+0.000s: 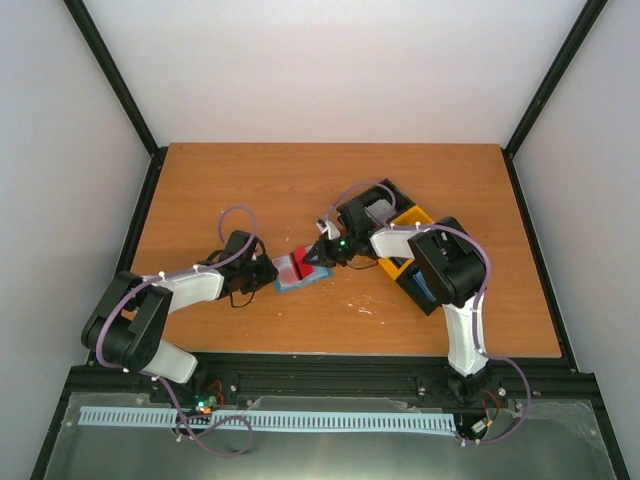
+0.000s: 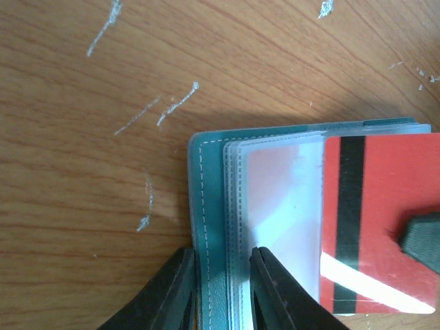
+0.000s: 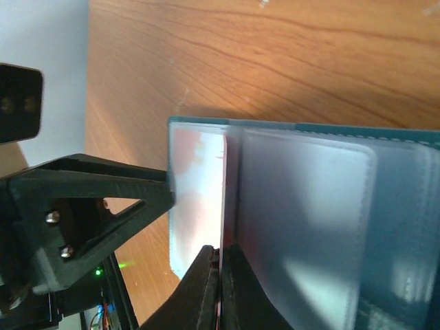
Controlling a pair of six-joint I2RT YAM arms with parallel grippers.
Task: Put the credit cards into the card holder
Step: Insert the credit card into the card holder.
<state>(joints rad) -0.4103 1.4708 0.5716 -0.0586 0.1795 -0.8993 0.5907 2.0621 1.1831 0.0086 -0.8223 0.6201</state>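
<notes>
The blue-grey card holder (image 1: 288,274) lies open on the table between the two arms. My left gripper (image 2: 221,282) is shut on its near edge: one finger sits against the teal cover (image 2: 206,206), the other on the clear pockets. A red credit card (image 2: 385,206) with a black stripe lies partly over a clear pocket at the holder's right side. My right gripper (image 3: 221,258) is shut on this card, which shows edge-on (image 3: 223,192) against the pockets (image 3: 309,220). In the top view the right gripper (image 1: 318,255) meets the holder from the right and the left gripper (image 1: 268,268) from the left.
A black-and-yellow compartment tray (image 1: 405,240) stands behind the right arm, at the right of the table. The left gripper's black frame (image 3: 89,206) fills the left of the right wrist view. White scuffs (image 2: 172,106) mark the wood.
</notes>
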